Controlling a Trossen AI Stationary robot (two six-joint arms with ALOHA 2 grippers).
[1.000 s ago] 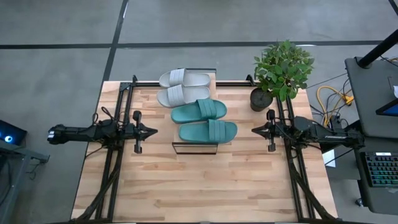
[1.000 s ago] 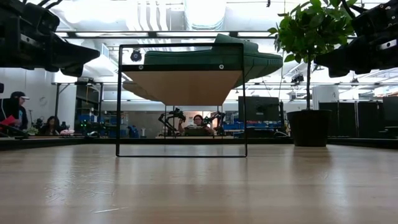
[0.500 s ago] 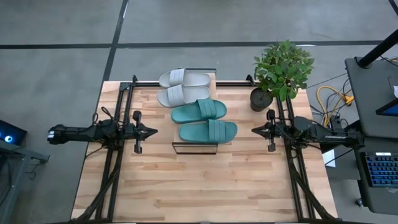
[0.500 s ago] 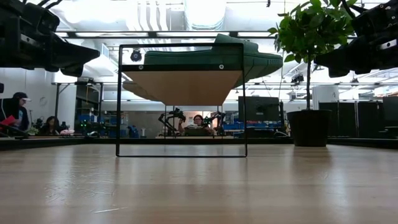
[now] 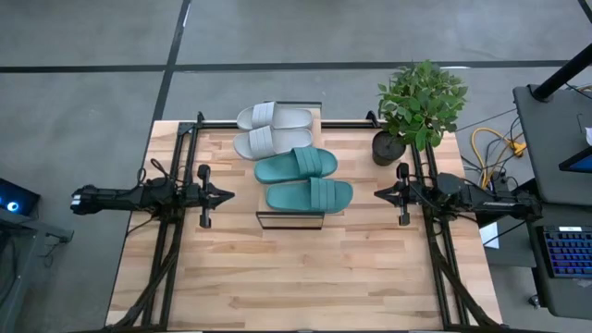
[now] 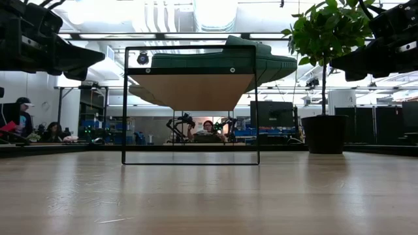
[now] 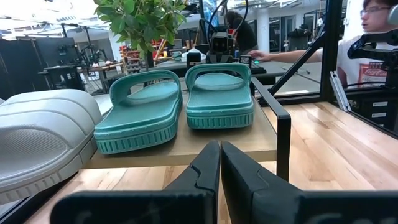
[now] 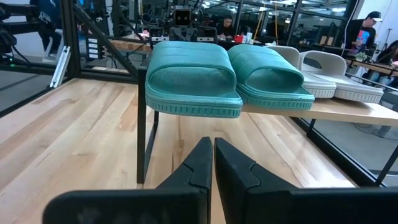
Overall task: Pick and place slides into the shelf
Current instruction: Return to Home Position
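All the slides lie sole-down on the shelf, a narrow wood plank on a thin dark frame at the table's middle. Two teal slides lie at its near end, two pale grey-white slides at its far end. The teal pair also shows in both wrist views. My left gripper hovers left of the shelf, shut and holding nothing. My right gripper hovers right of it, shut as well. Each one's fingertips meet.
A potted plant stands on the table's far right corner, just beyond my right arm. Bare tabletop stretches from the shelf to the near edge. People sit at desks in the room beyond the table.
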